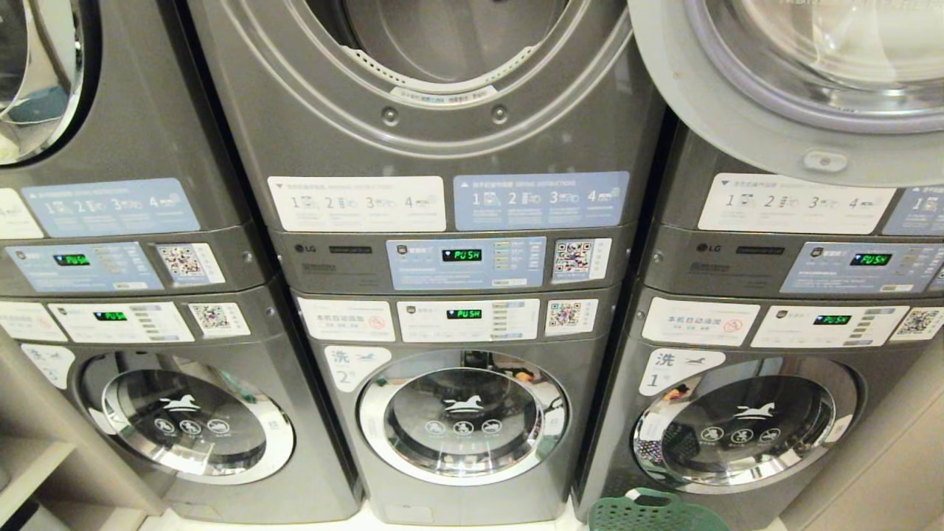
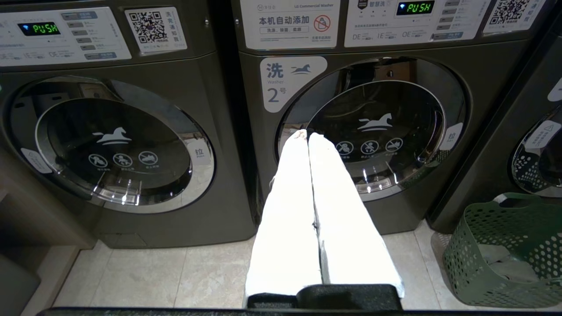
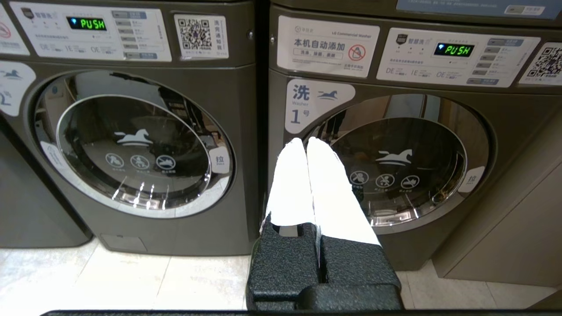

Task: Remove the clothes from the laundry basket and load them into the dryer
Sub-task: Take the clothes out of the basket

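White left gripper [image 2: 306, 135] level, pinched.

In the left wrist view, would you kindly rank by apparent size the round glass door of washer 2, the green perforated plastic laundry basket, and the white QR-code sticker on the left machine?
1. Round glass door of washer 2, largest.
2. Green perforated plastic laundry basket, though cropped by the frame and nearer the camera.
3. White QR-code sticker, smallest.

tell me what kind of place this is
Most likely a self-service laundromat: a row of stacked commercial machines with numbered washers, QR payment stickers and instruction panels, plus a green laundry basket on the tiled floor.
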